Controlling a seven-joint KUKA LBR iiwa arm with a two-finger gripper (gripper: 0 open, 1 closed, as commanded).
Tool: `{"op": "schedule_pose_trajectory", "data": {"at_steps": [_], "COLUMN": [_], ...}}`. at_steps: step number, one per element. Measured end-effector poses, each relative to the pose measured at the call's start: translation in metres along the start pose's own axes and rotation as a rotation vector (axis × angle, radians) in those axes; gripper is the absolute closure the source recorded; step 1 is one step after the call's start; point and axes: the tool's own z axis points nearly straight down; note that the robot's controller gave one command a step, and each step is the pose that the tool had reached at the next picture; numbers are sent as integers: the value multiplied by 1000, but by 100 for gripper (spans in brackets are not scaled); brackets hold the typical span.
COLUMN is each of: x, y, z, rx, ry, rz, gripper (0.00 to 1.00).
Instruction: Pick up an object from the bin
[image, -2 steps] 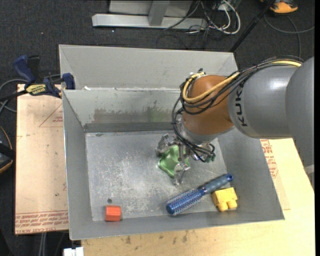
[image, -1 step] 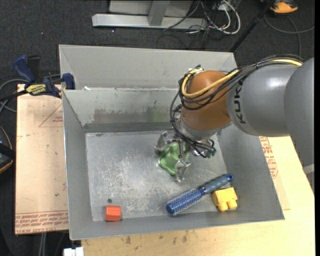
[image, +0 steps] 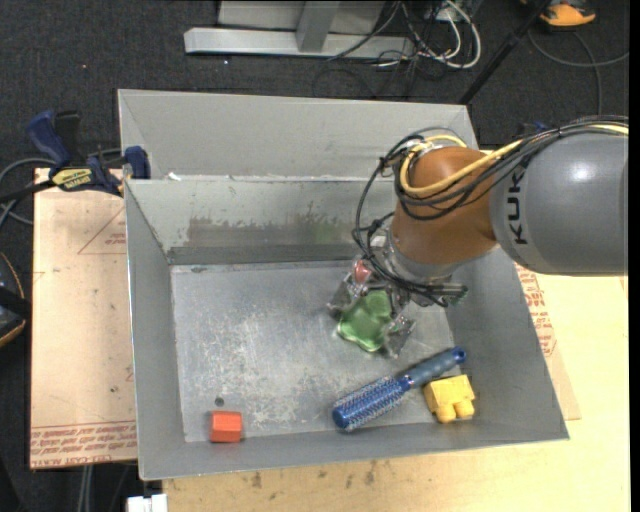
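The gripper (image: 372, 310), right of centre, has its fingers closed on a green see-through lump (image: 362, 322) directly beneath it. A blue hairbrush (image: 395, 390) lies just below, slanting up to the right, with a yellow block (image: 449, 398) beside it. An orange block (image: 227, 427) sits well apart at lower left. The bin (image: 150, 300) floor is open to the left and straight up looks clear.

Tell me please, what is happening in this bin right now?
The arm reaches into the grey bin from the right, and its gripper is down on a green translucent thing near the bin's middle. Whether it has gripped it, I cannot tell. A blue brush, a yellow block and an orange cube lie apart, nearer the front.
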Motion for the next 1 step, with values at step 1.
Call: {"op": "schedule_pose_trajectory", "data": {"at_steps": [1], "x": [1], "y": [-1], "z": [-1], "rx": [-1], "ry": [3], "rz": [1], "gripper": [100]}}
